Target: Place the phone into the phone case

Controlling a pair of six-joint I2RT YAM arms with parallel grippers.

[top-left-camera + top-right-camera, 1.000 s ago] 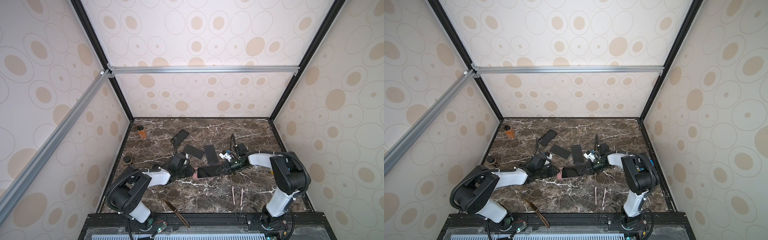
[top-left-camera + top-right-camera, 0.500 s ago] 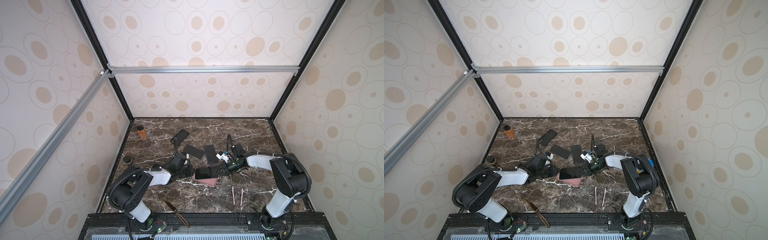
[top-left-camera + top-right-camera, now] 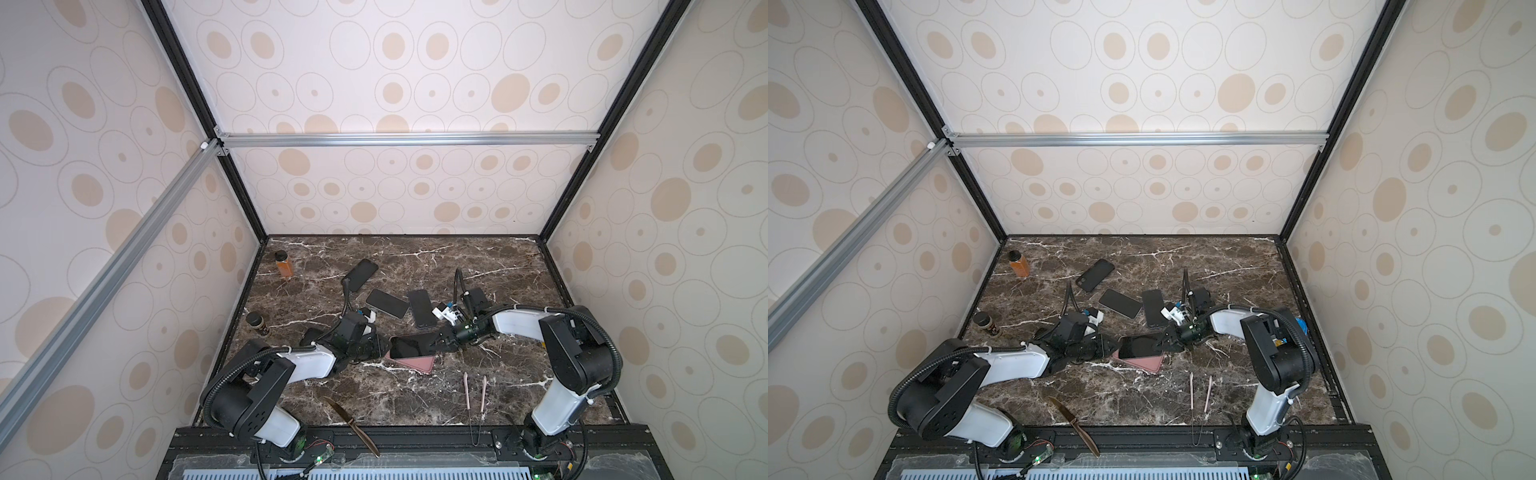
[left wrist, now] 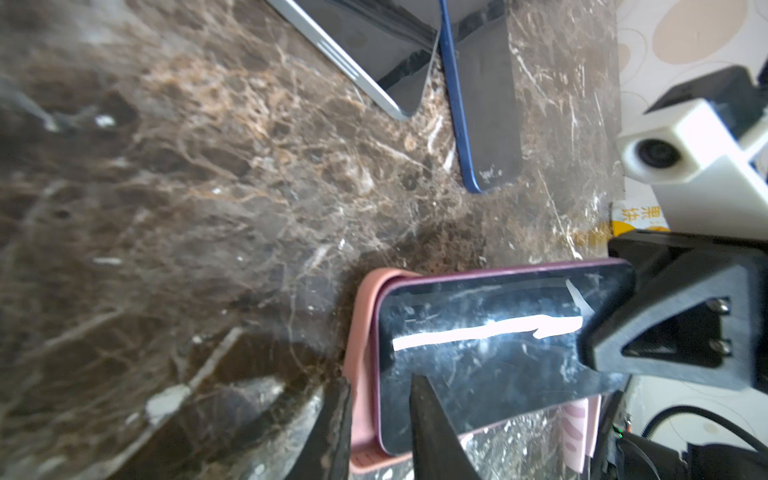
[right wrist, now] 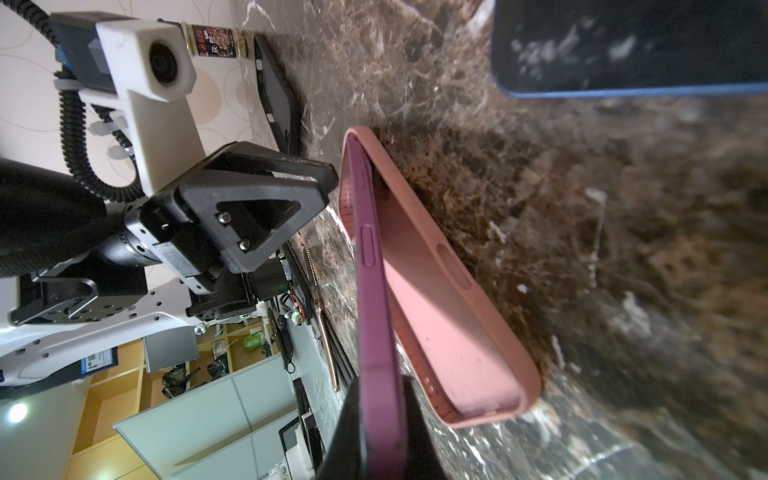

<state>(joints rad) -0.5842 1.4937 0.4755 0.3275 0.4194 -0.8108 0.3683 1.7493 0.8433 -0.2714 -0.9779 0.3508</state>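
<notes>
A pink phone case [image 3: 415, 365] [image 3: 1144, 363] lies open side up mid-table. The phone [image 3: 411, 345] [image 3: 1140, 345], purple-edged with a black screen, slants above it. Its left end sits in the case's left end [image 4: 361, 332] and its right end is raised. My right gripper [image 3: 436, 341] [image 5: 382, 386] is shut on that raised end of the phone [image 5: 374, 291]. My left gripper [image 3: 383, 347] [image 4: 380, 380] stands at the case's left end. Its jaws are close together, with the case's end rim and the phone's corner [image 4: 478, 332] between them.
Three dark phones [image 3: 360, 274] [image 3: 386, 303] [image 3: 421, 307] lie behind the work spot. An orange bottle [image 3: 284, 264] and a dark jar [image 3: 258, 324] stand by the left wall. A knife [image 3: 351, 424] and pink tongs [image 3: 476, 390] lie near the front edge.
The right gripper has carried the phone leftward over the case. More of the pink case now shows below the phone. The left gripper has stayed at the case's left end.
</notes>
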